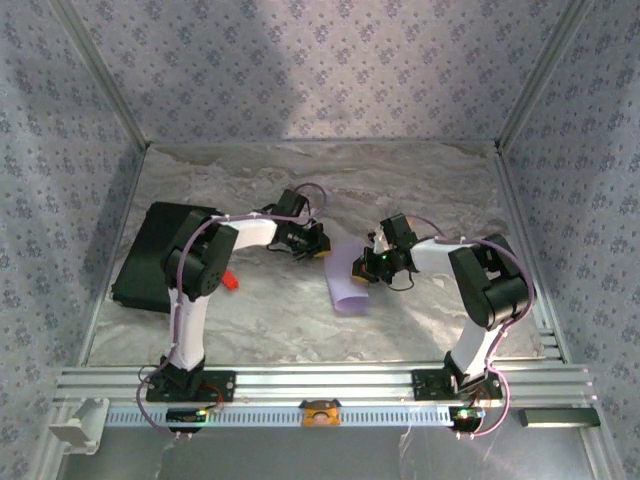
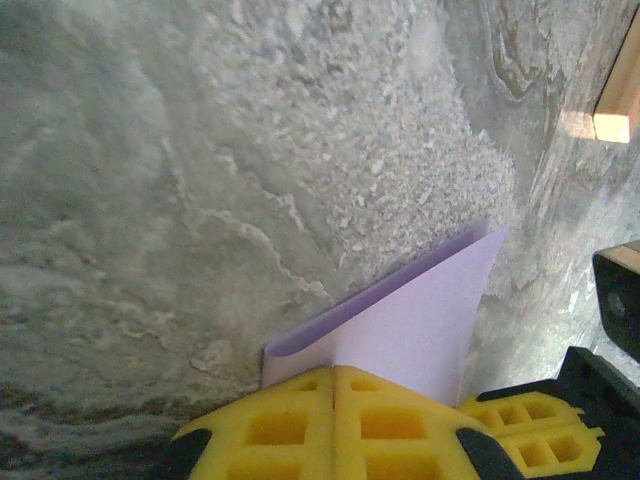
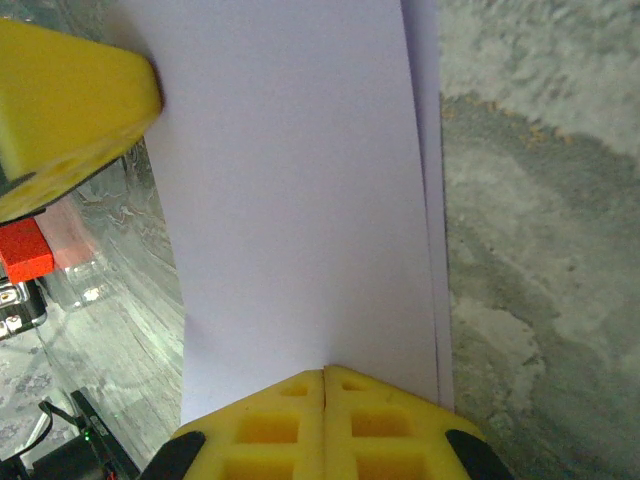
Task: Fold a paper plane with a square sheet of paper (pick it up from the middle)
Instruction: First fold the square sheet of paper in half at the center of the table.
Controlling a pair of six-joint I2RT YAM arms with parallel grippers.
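The square sheet of paper (image 1: 347, 283) is pale lavender and doubled over into a long strip near the table's middle, with two layers showing along its edge (image 3: 432, 200). My left gripper (image 1: 318, 250) is shut on the far left corner of the sheet (image 2: 420, 320), its yellow tips (image 2: 335, 375) pressed together by the rounded fold. My right gripper (image 1: 372, 268) is shut on the sheet's right edge (image 3: 300, 200), tips (image 3: 325, 375) closed. Each wrist view also catches the other gripper's yellow finger (image 3: 60, 110) at the paper. A paper plane is out of view.
A black rectangular pad (image 1: 160, 255) lies at the left under the left arm. A small red object (image 1: 231, 281) sits beside it on the marbled table (image 1: 420, 190). A tan block (image 2: 615, 100) lies past the paper. Patterned walls close in three sides.
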